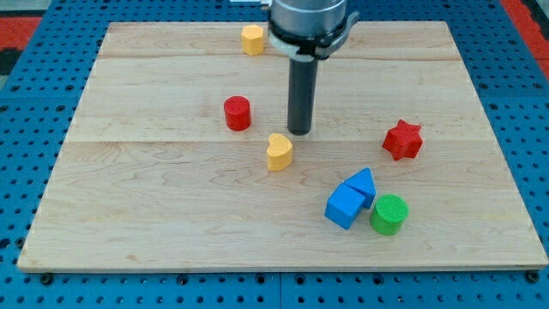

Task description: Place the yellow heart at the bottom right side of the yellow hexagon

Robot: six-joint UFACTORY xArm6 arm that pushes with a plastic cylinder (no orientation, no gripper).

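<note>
The yellow heart [279, 152] lies near the middle of the wooden board. The yellow hexagon [252, 39] sits near the view's top edge of the board, left of the arm's body. My tip [299, 131] is down on the board just to the upper right of the yellow heart, a small gap away from it. The hexagon is far above the heart in the view.
A red cylinder [238, 113] stands left of my tip. A red star [402, 140] is at the right. A blue cube [345, 206], a blue triangle [363, 184] and a green cylinder [389, 214] cluster at the lower right. The wooden board [129, 215] ends on blue pegboard.
</note>
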